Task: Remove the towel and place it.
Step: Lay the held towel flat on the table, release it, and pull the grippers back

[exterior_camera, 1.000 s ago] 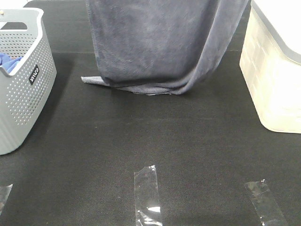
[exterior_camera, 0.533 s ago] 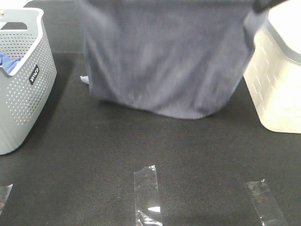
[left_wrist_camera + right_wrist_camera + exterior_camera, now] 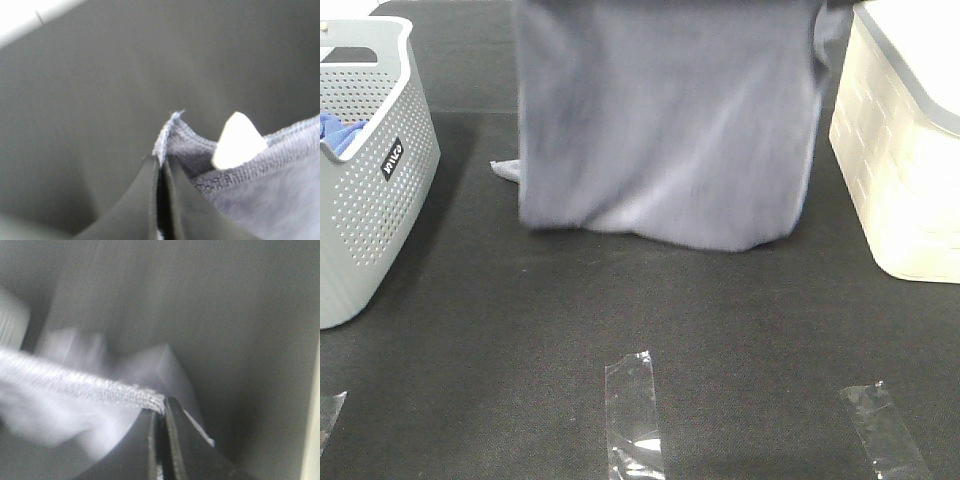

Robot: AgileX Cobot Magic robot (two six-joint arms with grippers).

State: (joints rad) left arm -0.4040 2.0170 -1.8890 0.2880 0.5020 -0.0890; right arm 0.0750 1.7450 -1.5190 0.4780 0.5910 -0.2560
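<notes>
Exterior high view gives us the towel [image 3: 660, 120] hanging as a broad slate-grey sheet over the far middle of the black mat [image 3: 520, 330]. Its top runs out of the picture, and its lower part still touches the mat. A small pale corner pokes out at its lower left. We see the towel between the perforated grey basket [image 3: 370, 200] on the left, which holds a blue cloth [image 3: 335, 128], and the cream bin [image 3: 900, 170] on the right. It hangs apart from the basket and close beside the bin. Strips of clear tape [image 3: 635, 415] lie on the near mat.

From the left wrist we see the left gripper [image 3: 161, 170] with its dark fingers pressed together, pinching the towel's hemmed corner beside a white tag [image 3: 239, 142]. From the right wrist we see the right gripper [image 3: 161, 415] likewise closed, nipping the stitched hem, with the cloth beyond it blurred.
</notes>
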